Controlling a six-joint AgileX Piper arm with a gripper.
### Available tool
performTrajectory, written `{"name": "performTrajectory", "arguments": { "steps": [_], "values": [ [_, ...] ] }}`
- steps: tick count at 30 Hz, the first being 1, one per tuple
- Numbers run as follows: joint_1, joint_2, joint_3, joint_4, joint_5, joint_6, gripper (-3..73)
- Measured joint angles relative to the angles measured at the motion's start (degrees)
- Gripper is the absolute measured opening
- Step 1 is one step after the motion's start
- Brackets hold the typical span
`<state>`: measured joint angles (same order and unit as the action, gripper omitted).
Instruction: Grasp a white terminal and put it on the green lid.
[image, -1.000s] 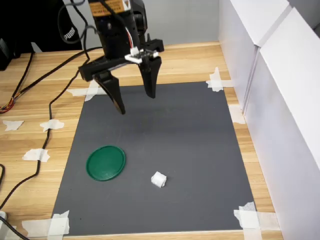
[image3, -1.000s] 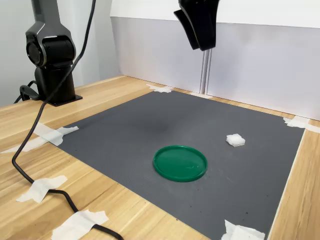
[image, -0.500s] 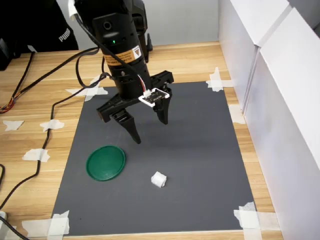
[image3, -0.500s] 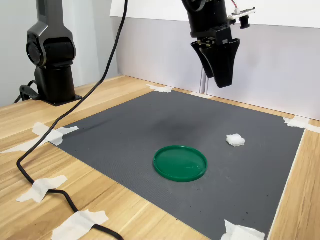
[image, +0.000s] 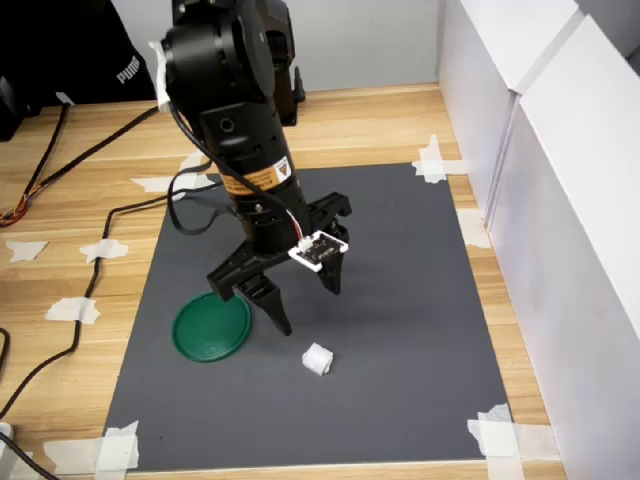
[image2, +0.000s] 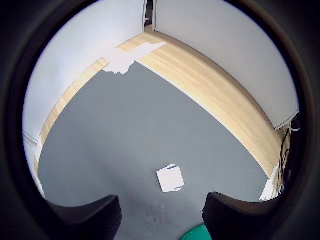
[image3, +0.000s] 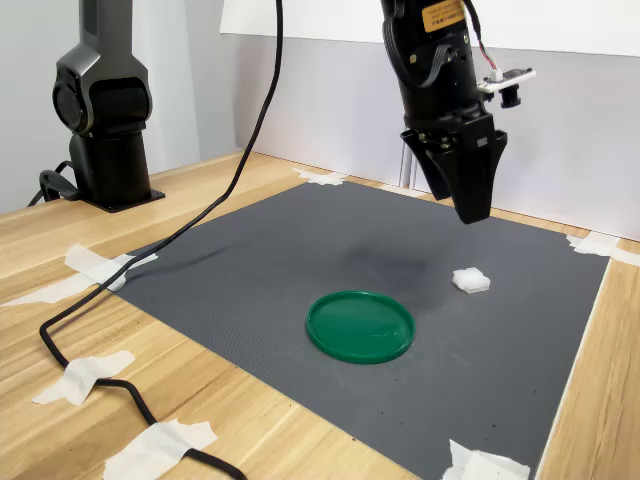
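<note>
The white terminal (image: 317, 359) is a small cube lying on the grey mat (image: 400, 300), right of the green lid (image: 211, 326) in the first exterior view. My gripper (image: 309, 310) hangs open just above and behind the terminal, its fingers pointing down and clear of the mat. In the wrist view the terminal (image2: 170, 178) sits ahead of the two dark fingertips (image2: 90, 217), and a sliver of the green lid (image2: 196, 234) shows beside one of them. In the second exterior view the gripper (image3: 470, 205) is above the terminal (image3: 471, 281), and the lid (image3: 360, 326) lies nearer the camera.
White walls (image: 560, 200) stand along the first exterior view's right. Tape scraps (image: 432, 160) hold the mat corners. A black cable (image3: 120, 270) trails over the wood and mat edge. The arm's base (image3: 100, 120) stands at the second exterior view's left.
The arm has come down and forward over the mat, from well above its far part to just above the terminal. The gripper stayed open. Terminal and lid have not moved.
</note>
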<state>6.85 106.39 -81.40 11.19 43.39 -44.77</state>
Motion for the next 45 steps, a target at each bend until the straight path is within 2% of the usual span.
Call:
{"name": "performTrajectory", "arguments": {
  "steps": [11, 21, 29, 36, 45],
  "values": [
    [1.3, 4.9, -0.1, 0.7, -2.2, -2.3, 68.4],
    [1.3, 6.5, -1.3, 0.3, -4.3, 0.4, 68.4],
    [1.3, 8.8, -6.1, -1.1, -1.6, 2.6, 68.4],
    [1.3, 10.8, -7.4, -4.6, 0.3, 6.1, 68.4],
    [1.3, 11.4, -8.0, -4.5, 0.8, 6.1, 68.4]
  ]
}}
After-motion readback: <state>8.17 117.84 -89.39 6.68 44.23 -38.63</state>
